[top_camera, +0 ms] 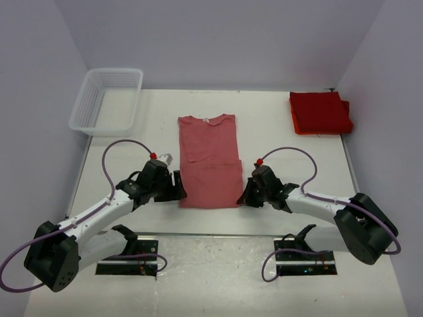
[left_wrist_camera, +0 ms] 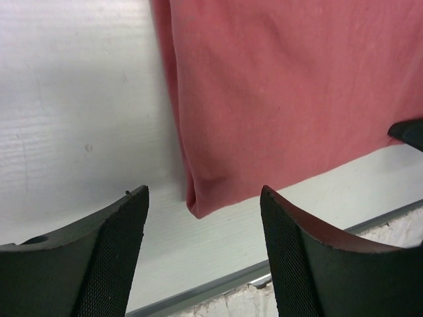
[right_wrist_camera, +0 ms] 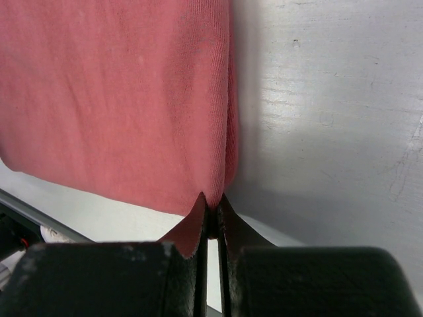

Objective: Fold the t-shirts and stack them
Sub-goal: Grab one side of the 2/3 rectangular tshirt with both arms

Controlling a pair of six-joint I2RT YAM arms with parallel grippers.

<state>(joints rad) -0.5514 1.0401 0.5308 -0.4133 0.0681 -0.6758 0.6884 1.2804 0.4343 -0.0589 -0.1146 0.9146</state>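
Right tool (right_wrist_camera: 211, 218): closed tight on the near right corner of the salmon t-shirt (top_camera: 208, 165), with the cloth puckering up into the pinch. I'd say it is held there so the hem can be lifted.
Left tool (left_wrist_camera: 203, 198): jaws wide apart and holding nothing. The near left corner of the shirt sits in line with the gap, just past the fingertips. It looks lined up for the matching pinch, which is not yet made.
Salmon t-shirt: lies flat mid-counter as a long narrow strip, collar at the far end and hem toward the arms, sleeves tucked in. Grips on both corners would probably let the hem go over toward the collar.
Folded red t-shirts (top_camera: 319, 112): stacked at the far right of the counter (top_camera: 277, 152), well apart from the salmon one, likely where it goes once folded.
Basket (top_camera: 82, 109): white mesh, at the far left corner, out of the arms' way.
In the way: nothing lies between the shirt and the stack. The one-sided grip is the worry, since lifting now would skew the cloth.
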